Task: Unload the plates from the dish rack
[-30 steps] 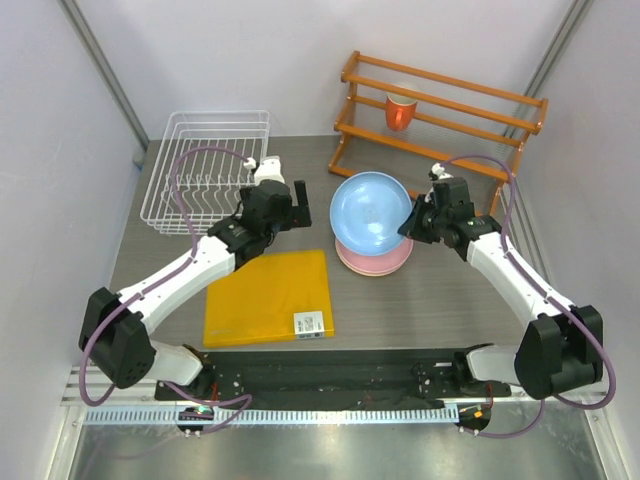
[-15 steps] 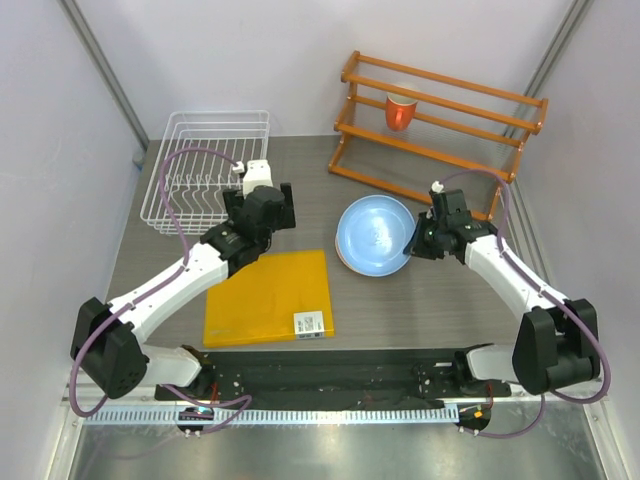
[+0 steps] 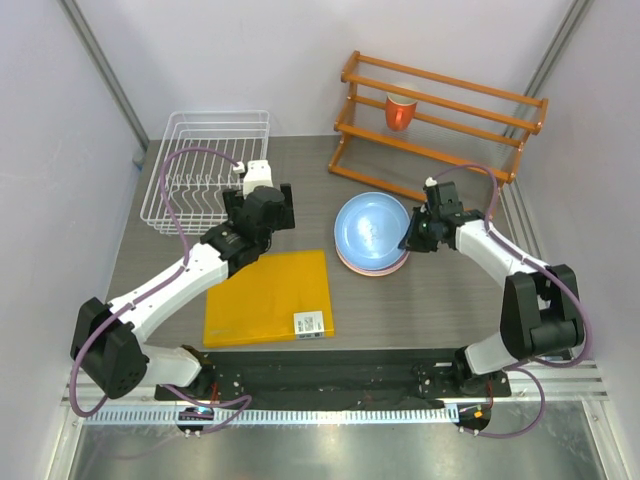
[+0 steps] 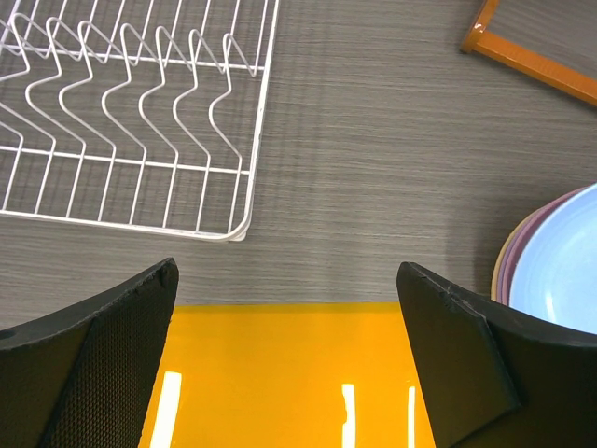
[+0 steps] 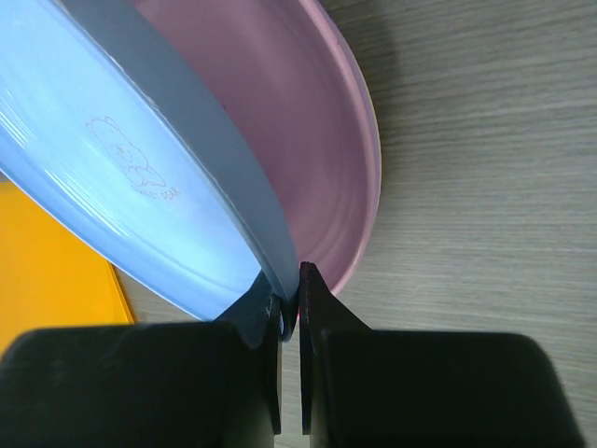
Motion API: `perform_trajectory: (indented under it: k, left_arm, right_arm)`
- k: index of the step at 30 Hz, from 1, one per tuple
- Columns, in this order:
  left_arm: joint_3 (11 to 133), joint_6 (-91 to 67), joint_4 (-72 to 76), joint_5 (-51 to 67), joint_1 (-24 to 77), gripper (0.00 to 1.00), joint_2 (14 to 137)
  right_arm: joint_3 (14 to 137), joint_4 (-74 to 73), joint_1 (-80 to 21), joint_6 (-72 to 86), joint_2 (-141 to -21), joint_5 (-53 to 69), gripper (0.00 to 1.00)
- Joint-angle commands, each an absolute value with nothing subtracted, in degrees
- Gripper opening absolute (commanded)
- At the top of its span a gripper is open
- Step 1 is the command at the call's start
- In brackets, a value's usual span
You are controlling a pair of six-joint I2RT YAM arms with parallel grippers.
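The white dish rack [image 3: 205, 170] sits far left, and no plates show in its slots. Just right of it, the left gripper [image 4: 289, 373] hangs over the table [image 3: 450, 300] near the yellow mat [image 3: 268, 297], its jaws wide apart and holding nothing. Next comes the pile of plates. The blue plate [image 3: 370, 228] lies on top, tipped a little over the pink plate [image 5: 322, 140]. The right gripper [image 5: 289, 299] is the nearer one; it pinches the blue plate's right rim, so the plate spreads away to its left. It likely needs to let go next. Behind, the orange shelf [image 3: 440, 110] holds a red cup [image 3: 400, 113].
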State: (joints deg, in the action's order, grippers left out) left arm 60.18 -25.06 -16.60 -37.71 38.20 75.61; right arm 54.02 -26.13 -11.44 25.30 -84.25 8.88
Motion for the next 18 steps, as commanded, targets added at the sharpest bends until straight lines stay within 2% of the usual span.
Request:
perform_trajectory:
  k: [1, 2, 4, 6, 9, 11, 18]
  left_arm:
    - [60.8, -24.8, -15.7, -38.8, 38.3, 0.99, 76.0]
    - [60.9, -24.7, -15.7, -38.8, 38.2, 1.00, 76.2]
    - [61.0, -24.8, -15.9, -38.8, 38.3, 1.00, 76.6]
    - [61.1, -24.7, -15.9, -38.8, 38.2, 0.99, 76.7]
    - [61.3, -24.3, -15.8, -38.8, 38.3, 1.00, 77.1]
    - [61.4, -24.2, -15.8, -38.8, 38.2, 1.00, 77.3]
    - [61.7, -24.4, -15.6, -38.8, 38.3, 0.99, 77.8]
  right_arm:
    - [58.1, -23.0, -10.9, 24.5, -85.9, 9.9, 0.05]
    - [58.3, -23.1, -10.7, 24.5, -86.3, 10.5, 0.11]
    - [58.5, -23.1, -10.8, 24.7, -86.9, 10.9, 0.16]
    - [58.4, -23.1, -10.7, 25.0, -86.7, 10.8, 0.32]
    - [57.7, -23.2, -10.7, 25.3, -86.0, 10.5, 0.36]
    - [57.5, -23.5, -10.7, 25.4, -85.0, 10.5, 0.48]
    - [56.9, -27.5, -10.7, 24.4, -81.0, 11.2, 0.52]
